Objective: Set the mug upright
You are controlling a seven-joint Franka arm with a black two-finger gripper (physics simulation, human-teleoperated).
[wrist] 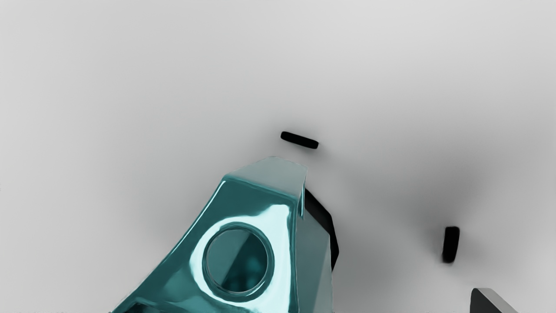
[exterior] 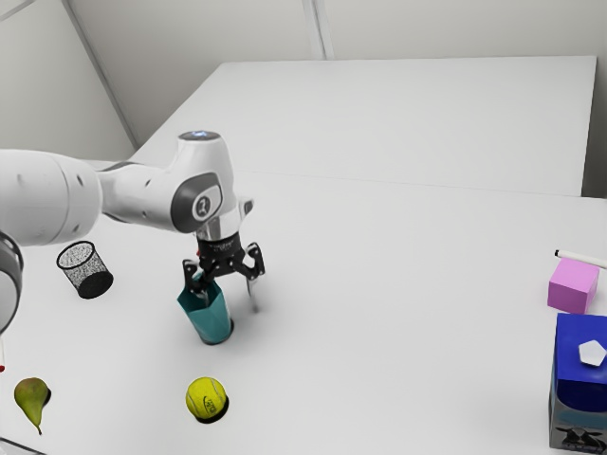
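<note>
Smooth white tabletop bears the glossy, faceted mug; pincer spread.

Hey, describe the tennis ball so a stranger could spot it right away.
Follow the white robot arm to the teal mug. Just below it in the exterior view lies the tennis ball: round and bright yellow, unlike the green, tapering pear nearby.

At the exterior view's right edge, the blue box and marker are cut off; at left, the arm and something red, too small to identify; the gripper partly hides the mug.
</note>
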